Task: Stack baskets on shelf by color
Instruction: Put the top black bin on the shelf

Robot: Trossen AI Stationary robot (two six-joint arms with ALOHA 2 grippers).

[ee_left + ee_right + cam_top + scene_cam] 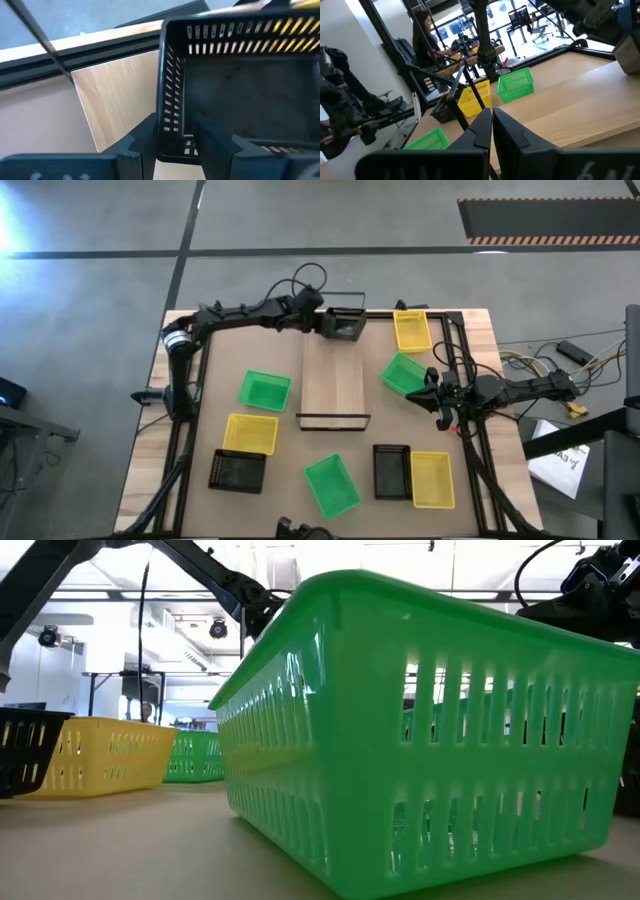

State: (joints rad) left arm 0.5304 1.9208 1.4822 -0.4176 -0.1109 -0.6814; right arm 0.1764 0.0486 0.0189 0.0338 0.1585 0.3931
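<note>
The black basket (pixel 240 95) is at the far end of the shelf (pixel 334 380), and the left gripper (pixel 175 137) holds it by its near wall, one finger inside and one outside. In the high view this basket (pixel 345 325) sits at the far edge of the plank, with the left gripper (pixel 322 321) just beside it. The step in hand seems to be the placing of the first black basket on the shelf. I cannot tell if its bottom already rests on the wood.

The right gripper (pixel 491 125) has its fingers closed together with nothing between them. It waits at the right side of the table, just beside a green basket (pixel 404 373). A yellow basket (pixel 411 330) lies near the far right corner. The other baskets are spread on the table (pixel 480 330).

Next, I think the left gripper must lower the basket flat, open, and go back without pushing it off the narrow plank.
</note>
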